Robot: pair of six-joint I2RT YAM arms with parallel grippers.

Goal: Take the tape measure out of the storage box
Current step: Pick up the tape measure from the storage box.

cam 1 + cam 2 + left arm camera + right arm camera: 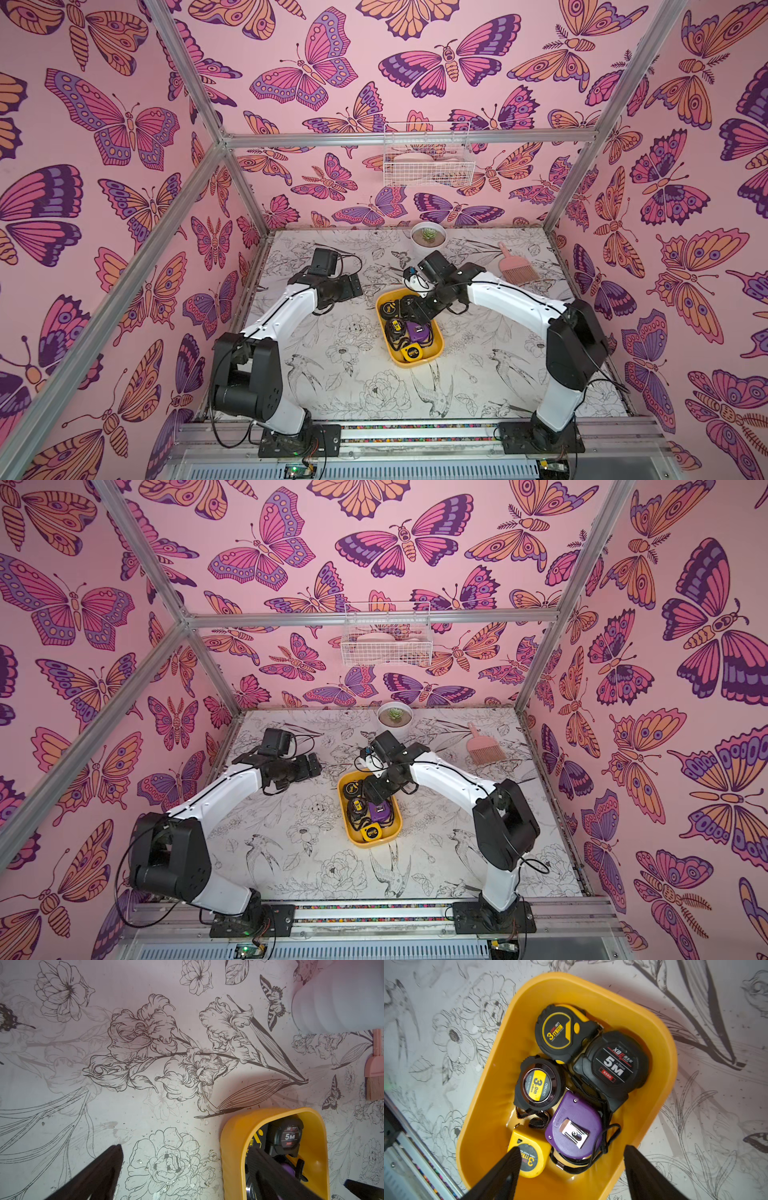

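In both top views the yellow storage box [428,358] sits mid-table [353,395], tape measures [413,332] packed inside. The right gripper [415,309] hangs over its far half, and the left gripper [353,286] is off to the side above bare table. Left wrist view: the left fingers [108,1163] are spread wide with nothing between them, and the black 5M tape measure [289,1136] shows in the box's corner. Right wrist view, looking down into the box, five in all: the 5M touches a yellow-and-black 3m tape measure [564,1032], then a round 3.0m tape measure [538,1084], a purple tape measure [574,1126] clip-side up, and a small yellow tape measure [529,1157]. Right fingers [504,1172] are parted, one tip over the small yellow one, the other by the rim, clamping nothing.
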